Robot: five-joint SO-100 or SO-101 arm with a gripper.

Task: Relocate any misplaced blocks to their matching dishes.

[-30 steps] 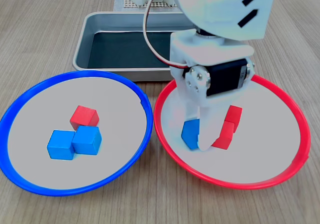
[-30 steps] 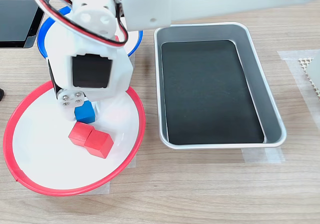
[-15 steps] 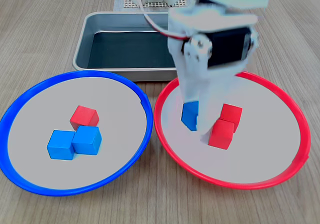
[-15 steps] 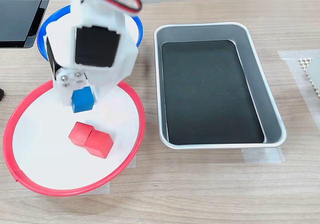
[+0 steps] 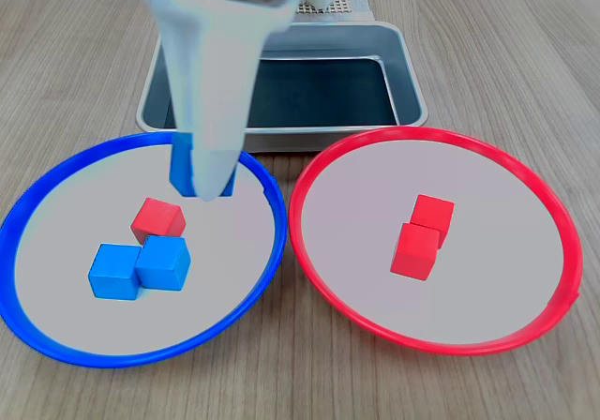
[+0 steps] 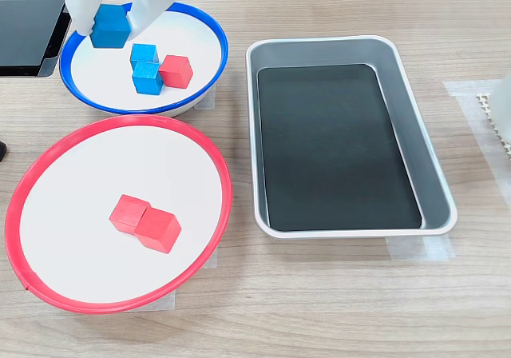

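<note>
pincer clamping a blue cube over the blue-rimmed dish; a red cube lying in that dish beside two blue cubes; two red cubes sitting in the red-rimmed dish.

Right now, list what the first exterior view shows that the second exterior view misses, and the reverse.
Only the first exterior view: more of the white mesh pad directly behind the tray.

Only the second exterior view: a dark flat panel at its left edge, and the held blue cube's full face.

Both: the claw carrying that cube over the blue-rimmed plate, one red cube still there, and the red-rimmed plate.
</note>
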